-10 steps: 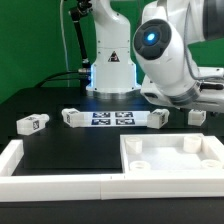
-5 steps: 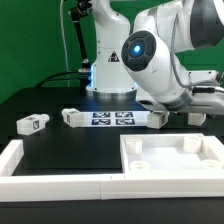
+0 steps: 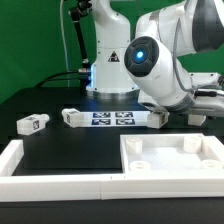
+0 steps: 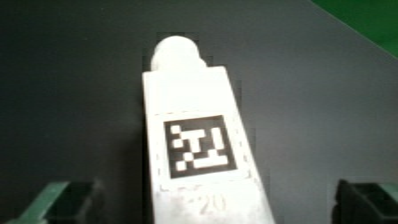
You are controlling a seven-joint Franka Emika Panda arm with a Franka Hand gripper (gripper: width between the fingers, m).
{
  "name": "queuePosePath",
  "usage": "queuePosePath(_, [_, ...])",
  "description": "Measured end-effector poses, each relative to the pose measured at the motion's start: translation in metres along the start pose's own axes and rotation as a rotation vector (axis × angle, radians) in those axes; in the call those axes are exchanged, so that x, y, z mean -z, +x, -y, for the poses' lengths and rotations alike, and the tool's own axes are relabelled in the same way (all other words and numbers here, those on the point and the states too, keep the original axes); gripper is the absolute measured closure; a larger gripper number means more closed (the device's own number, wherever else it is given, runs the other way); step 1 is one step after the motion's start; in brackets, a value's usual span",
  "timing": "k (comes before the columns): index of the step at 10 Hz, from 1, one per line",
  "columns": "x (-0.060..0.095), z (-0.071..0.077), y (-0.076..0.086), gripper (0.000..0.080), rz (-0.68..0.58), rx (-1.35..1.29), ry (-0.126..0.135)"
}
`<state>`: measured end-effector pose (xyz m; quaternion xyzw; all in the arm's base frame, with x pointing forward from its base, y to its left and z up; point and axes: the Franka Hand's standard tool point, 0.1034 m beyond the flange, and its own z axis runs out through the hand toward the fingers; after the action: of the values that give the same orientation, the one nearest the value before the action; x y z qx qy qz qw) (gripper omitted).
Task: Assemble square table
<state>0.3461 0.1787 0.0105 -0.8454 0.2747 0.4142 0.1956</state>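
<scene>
One leg under the claw: a short white leg (image 4: 199,120) with a black-and-white tag lies flat on the black tabletop (image 3: 60,140), directly below the claw (image 4: 214,205).
Long axis: it runs straight away from the wrist camera, crossing the line between the two fingers (image 4: 64,202), so the fingers face its long sides.
Claw: released and holding nothing; a dark gap shows between each finger and the leg.
Place: by my reading, this leg lies toward the tabletop's far edge at the exterior view's right, mostly hidden by the arm (image 3: 160,60).
Square panel (image 3: 170,160): in the tabletop's near corner at the exterior view's right; no leg stands in it.
Other legs: one far leg (image 3: 32,123) toward the exterior view's left, then a second leg (image 3: 72,116) and a third leg (image 3: 155,117) flanking the marker board (image 3: 112,118).
Next move, likely: pinch across the narrow width, then lift.
</scene>
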Motion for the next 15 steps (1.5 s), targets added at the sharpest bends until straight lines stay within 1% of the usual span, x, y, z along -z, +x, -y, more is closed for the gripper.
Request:
queuePosePath(1, [0.000, 0.000, 0.000, 0.0273, 0.000, 0.000, 0.000])
queuePosePath(2, [0.000, 0.000, 0.000, 0.0409, 0.000, 0.000, 0.000])
queuePosePath(3, [0.000, 0.000, 0.000, 0.0512, 0.000, 0.000, 0.000])
queuePosePath(10, [0.000, 0.000, 0.000, 0.0511, 0.000, 0.000, 0.000])
queuePosePath(11, [0.005, -0.001, -0.003, 0.0511, 0.014, 0.007, -0.008])
queuePosePath(12, [0.025, -0.001, -0.009, 0.0510, 0.025, 0.027, -0.015])
queuePosePath(13, [0.045, 0.002, -0.017, 0.0510, 0.026, 0.042, -0.009])
queuePosePath(14, [0.064, 0.005, -0.031, 0.0509, 0.029, 0.065, -0.007])
queuePosePath(15, [0.081, 0.010, -0.041, 0.0509, 0.021, 0.092, -0.013])
